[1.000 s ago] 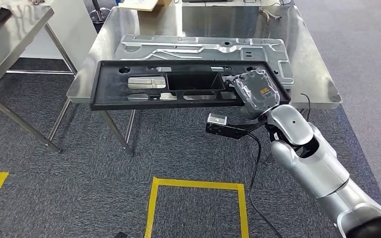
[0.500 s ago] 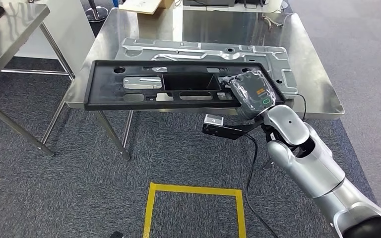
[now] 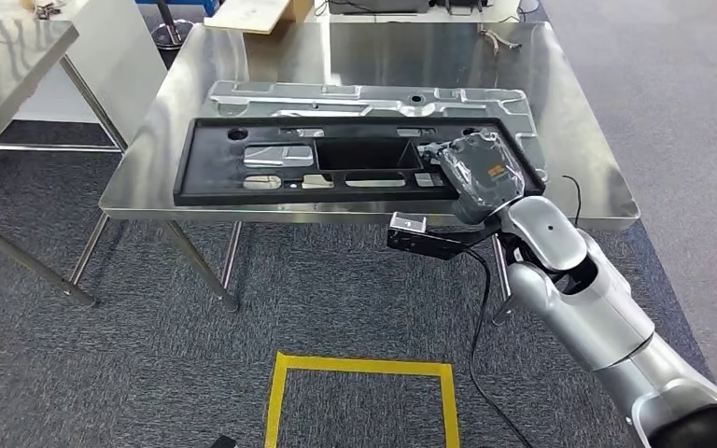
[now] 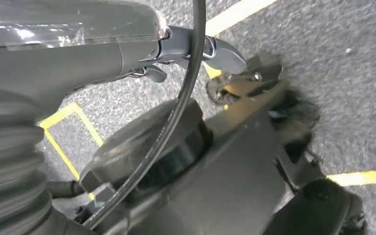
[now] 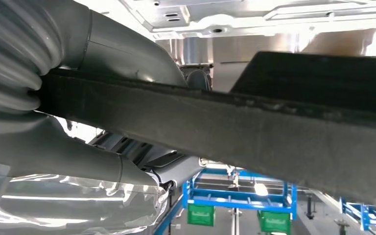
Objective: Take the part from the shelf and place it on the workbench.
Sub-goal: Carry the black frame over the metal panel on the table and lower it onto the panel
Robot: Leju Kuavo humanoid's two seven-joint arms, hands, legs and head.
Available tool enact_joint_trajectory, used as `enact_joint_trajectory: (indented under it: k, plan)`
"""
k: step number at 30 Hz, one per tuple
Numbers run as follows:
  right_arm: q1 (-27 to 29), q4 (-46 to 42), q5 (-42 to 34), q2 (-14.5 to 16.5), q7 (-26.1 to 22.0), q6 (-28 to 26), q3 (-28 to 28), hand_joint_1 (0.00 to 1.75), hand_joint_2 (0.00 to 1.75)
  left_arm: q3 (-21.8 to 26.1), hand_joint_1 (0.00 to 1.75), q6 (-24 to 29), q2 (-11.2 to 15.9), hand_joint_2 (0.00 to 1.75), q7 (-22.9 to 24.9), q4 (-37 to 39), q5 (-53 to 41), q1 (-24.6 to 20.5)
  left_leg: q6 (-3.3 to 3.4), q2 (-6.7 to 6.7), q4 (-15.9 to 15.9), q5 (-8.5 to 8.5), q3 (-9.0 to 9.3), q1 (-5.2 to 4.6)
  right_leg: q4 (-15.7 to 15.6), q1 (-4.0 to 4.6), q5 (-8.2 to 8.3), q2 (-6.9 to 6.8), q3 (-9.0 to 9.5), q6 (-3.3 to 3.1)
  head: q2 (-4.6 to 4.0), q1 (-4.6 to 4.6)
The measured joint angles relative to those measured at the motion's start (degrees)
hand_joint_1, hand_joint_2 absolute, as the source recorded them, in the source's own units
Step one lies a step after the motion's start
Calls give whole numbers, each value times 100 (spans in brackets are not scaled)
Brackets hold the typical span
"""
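The part is a long black panel [image 3: 336,161] with a deep rectangular pocket and several cut-outs. It lies level over the front half of the steel workbench [image 3: 579,121]; whether it touches the top I cannot tell. My right hand [image 3: 479,175], wrapped in clear film, grips its right end. In the right wrist view the panel's rough black edge [image 5: 254,122] runs across, with the grey thumb [image 5: 122,54] on one face and the other fingers under it. My left hand [image 4: 196,46] hangs over the carpet with nothing in it, fingers loosely extended.
A silver stamped metal panel [image 3: 373,96] lies on the workbench just behind the black part. A cardboard piece [image 3: 252,14] sits at the bench's far edge. A second steel table [image 3: 9,56] stands to the left. Yellow tape [image 3: 359,366] marks the carpet.
The camera has moved closer to the bench. The black panel, which overhung the bench's near edge, now lies over the bench top, still held by my right hand.
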Motion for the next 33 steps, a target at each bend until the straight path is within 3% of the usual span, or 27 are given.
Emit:
enact_joint_trajectory:
  k: [2, 3, 4, 7, 9, 12, 14, 16, 18, 19, 20, 21, 23, 25, 27, 29, 32, 33]
  plan:
    - [8, 15, -2, -8, -6, 1, 4, 175, 175, -40, 0, 14, 14, 175, -1, 0, 38, 6, -23, 0, 693, -193, -426, 4, 1, 16, -51, 9, 52, -32, 0, 0]
    - [14, 26, -4, -8, -10, 2, 8, 175, 175, -61, 0, 21, 21, 175, -1, 0, 56, 14, -26, 0, 830, -154, -554, 4, 1, 22, -77, 20, 83, -33, 0, 0]
    - [21, 37, -6, -8, -15, 3, 12, 175, 175, -78, 0, 27, 26, 175, 1, 0, 70, 23, -23, 0, 755, -6, -577, 4, 2, 24, -106, 31, 122, -26, 0, 0]
    - [21, 55, -15, -9, -16, 8, 19, 175, 175, -99, 0, 72, 32, 175, 14, -1, 116, 27, 26, -5, -262, 633, -200, -8, 6, 30, -210, 51, 256, 36, 0, 0]
    - [7, 60, -23, -8, -8, 21, 21, 175, 175, -121, 0, 99, 40, 175, 27, -4, 149, 16, 73, -16, -639, 714, -28, -33, 0, 46, -251, 58, 291, 96, 0, 1]
    - [3, 62, -28, -5, -3, 51, 22, 175, 175, -164, 0, 110, 51, 175, 32, -13, 184, 15, 160, -27, -718, 671, 29, -32, -13, 48, -281, 52, 312, 189, 0, 2]
    - [0, 70, -28, 14, -17, 61, 23, 175, 175, -195, 0, 111, 54, 175, 22, -22, 213, 11, 231, -28, -775, 667, 87, -7, 283, 40, -433, 41, 176, 231, 0, 2]
    - [18, 98, -27, 47, -26, 61, 31, 175, 175, -219, 0, 111, 57, 175, 15, -24, 231, -5, 283, -27, -788, 639, 120, -15, 968, 35, -699, 36, -215, 247, 0, 2]
    - [83, 138, -24, 63, -22, 61, 46, 175, 175, -237, 0, 111, 59, 175, 15, -24, 239, -9, 306, -32, -787, 599, 160, -27, 1484, 33, -772, 36, -585, 256, 0, 2]
    - [117, 155, -22, 66, -21, 61, 56, 175, 175, -247, 0, 111, 58, 175, 16, -24, 241, -8, 308, -37, -786, 574, 190, -30, 1477, 33, -656, 36, -644, 252, 0, 2]
    - [141, 171, -21, 66, -21, 61, 63, 175, 175, -258, 0, 111, 57, 175, 18, -24, 243, -8, 303, -43, -785, 545, 231, -32, 1248, 34, -436, 34, -588, 238, 0, 2]
    - [153, 184, -20, 67, -21, 61, 69, 175, 175, -268, 0, 111, 56, 175, 20, -24, 244, -11, 293, -48, -785, 514, 275, -35, 872, 40, -172, 28, -451, 210, 0, 2]
    - [151, 202, -20, 69, -20, 60, 74, 175, 175, -284, 0, 113, 51, 175, 22, -24, 244, -26, 251, -53, -778, 449, 335, -57, 208, 76, 128, 9, -174, 144, 0, 1]
    - [152, 210, -20, 71, -19, 58, 75, 175, 175, -299, 0, 116, 49, 175, 26, -24, 244, -42, 194, -51, -785, 406, 355, -68, 2, 113, 117, 8, -85, 94, 0, 1]
    - [163, 212, -19, 72, -19, 58, 75, 175, 175, -320, 0, 118, 50, 175, 30, -25, 243, -53, 135, -40, -795, 369, 383, -62, -52, 97, 106, 24, -46, 53, 0, 1]
    - [168, 211, -17, 55, -18, 57, 76, 175, 175, -337, 0, 118, 49, 175, 30, -26, 242, -69, 73, -31, -565, 236, 302, -53, -117, 60, 94, 24, 39, 1, 0, 1]
    - [188, 221, -15, 35, -11, 57, 82, 175, 175, -351, 0, 121, 49, 175, 33, -26, 243, -79, 7, -28, 478, -147, -281, -15, -139, 52, 24, 19, 138, -51, 0, 1]
    - [205, 227, -15, 35, -11, 58, 88, 175, 175, -355, 0, 123, 50, 175, 34, -26, 243, -73, -5, -28, 715, -163, -456, -7, -137, 51, -5, 22, 169, -50, 0, 0]
